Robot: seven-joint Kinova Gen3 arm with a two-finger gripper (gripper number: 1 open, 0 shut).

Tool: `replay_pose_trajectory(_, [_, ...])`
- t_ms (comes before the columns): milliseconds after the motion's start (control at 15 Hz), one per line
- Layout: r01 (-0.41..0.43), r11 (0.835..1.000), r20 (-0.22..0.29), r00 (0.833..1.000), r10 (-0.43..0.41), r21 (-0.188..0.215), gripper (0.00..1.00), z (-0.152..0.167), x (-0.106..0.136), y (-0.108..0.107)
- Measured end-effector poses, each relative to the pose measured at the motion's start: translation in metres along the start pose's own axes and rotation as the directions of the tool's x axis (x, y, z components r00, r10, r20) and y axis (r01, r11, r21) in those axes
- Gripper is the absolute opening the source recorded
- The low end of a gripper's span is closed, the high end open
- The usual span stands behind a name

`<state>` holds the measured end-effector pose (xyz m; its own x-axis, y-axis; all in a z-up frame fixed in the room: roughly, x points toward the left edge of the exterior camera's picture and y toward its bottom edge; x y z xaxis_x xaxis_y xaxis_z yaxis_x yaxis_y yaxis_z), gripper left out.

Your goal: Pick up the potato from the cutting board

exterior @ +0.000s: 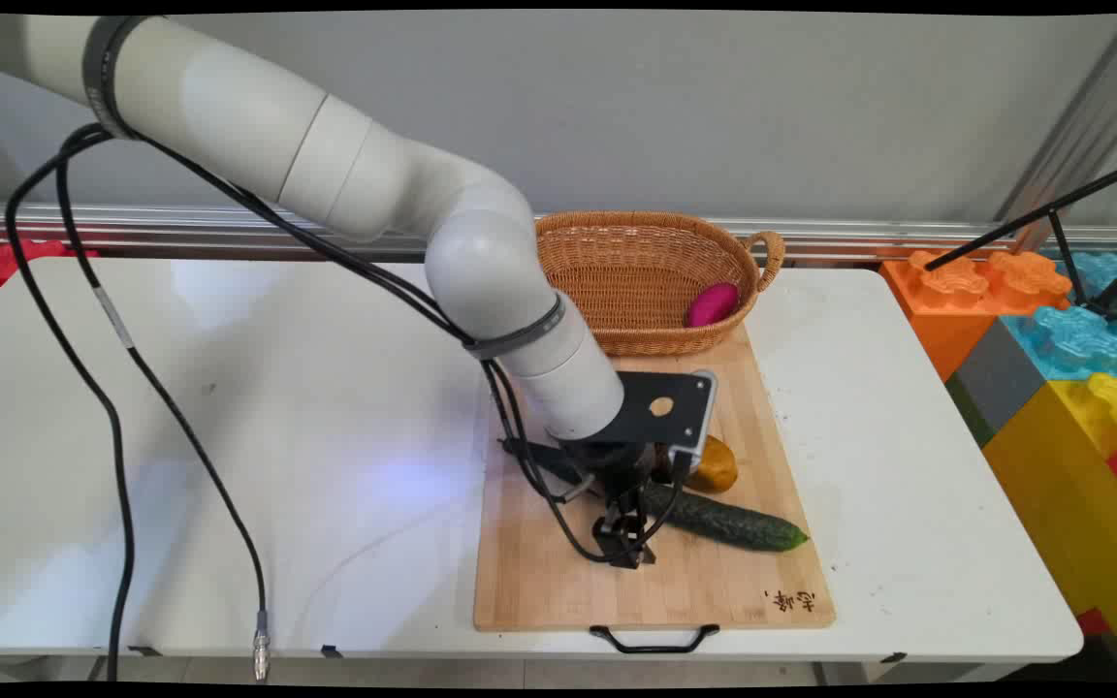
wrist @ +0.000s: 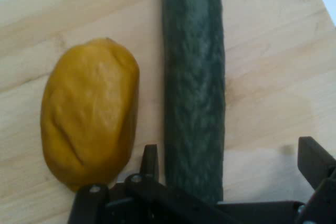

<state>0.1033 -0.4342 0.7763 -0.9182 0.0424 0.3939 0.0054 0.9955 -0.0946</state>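
On the cutting board (exterior: pixel 539 572) the gripper (exterior: pixel 624 543) hangs low with fingers spread wide astride the cucumber (exterior: pixel 728 521) — yellow fruit (exterior: pixel 717 466) just beside it — while the basket (exterior: pixel 617 262) at the board's far edge holds a magenta piece (exterior: pixel 712 304).

I worked in what looked like a robotics lab dressed up as a kitchen: a plain white table (exterior: pixel 229 407) against a bare grey wall (exterior: pixel 675 107), an aluminium rail (exterior: pixel 229 228) across the frame's middle, giant toy building blocks (exterior: pixel 1053 330) at the right edge, and my own cables (exterior: pixel 112 427) dangling at the left.
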Motion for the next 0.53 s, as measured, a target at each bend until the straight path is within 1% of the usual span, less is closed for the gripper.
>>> replay_pose_trajectory(133, [0.013, 1.0, -0.008, 1.0, -0.013, -0.002, 1.0, -0.005, 0.005, -0.005])
replay_pose_trajectory(267, [0.027, 1.0, -0.016, 1.0, -0.027, 0.005, 1.0, -0.012, 0.011, -0.012])
replay_pose_trajectory(400, [0.039, 0.999, -0.023, 0.999, -0.039, 0.018, 1.0, -0.02, 0.016, -0.022])
replay_pose_trajectory(533, [0.047, 0.998, -0.03, 0.998, -0.046, 0.04, 1.0, -0.028, 0.022, -0.035])
